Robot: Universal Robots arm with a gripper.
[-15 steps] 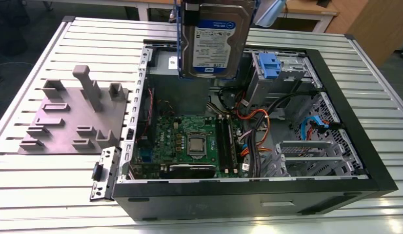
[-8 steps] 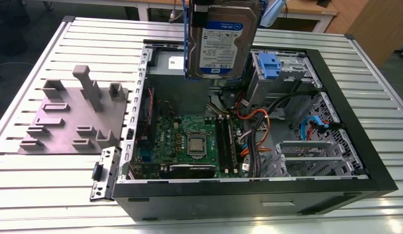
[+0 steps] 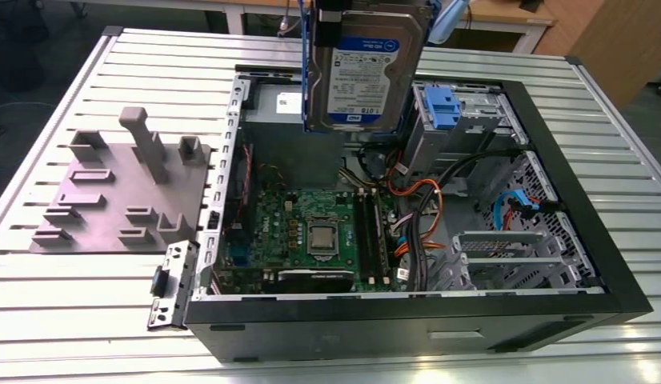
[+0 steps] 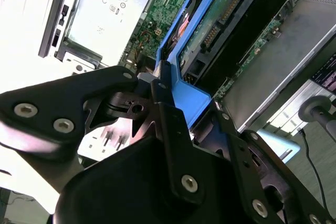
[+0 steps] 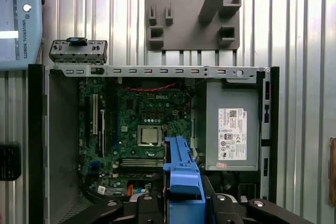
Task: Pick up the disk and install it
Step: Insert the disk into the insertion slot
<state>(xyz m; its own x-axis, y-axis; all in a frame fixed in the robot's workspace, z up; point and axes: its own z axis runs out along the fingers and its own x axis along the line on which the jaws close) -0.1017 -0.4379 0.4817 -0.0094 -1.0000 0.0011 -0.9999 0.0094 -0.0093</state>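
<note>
While it hangs upright over the open case (image 3: pixel 416 314), the disk (image 3: pixel 365 72) is clamped by its blue bracket in the gripper (image 4: pixel 189 98), fingers (image 4: pixel 169 114) closed on it, motherboard (image 3: pixel 309 232) below.

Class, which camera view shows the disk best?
The exterior view: the disk shows its label face above the open case. The second wrist view shows its circuit board close up; the first wrist view, its blue bracket.

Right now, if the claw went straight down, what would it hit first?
The disk in the claw would likely meet the green circuit board inside the open computer, beside the processor, though depth is unclear.
</note>
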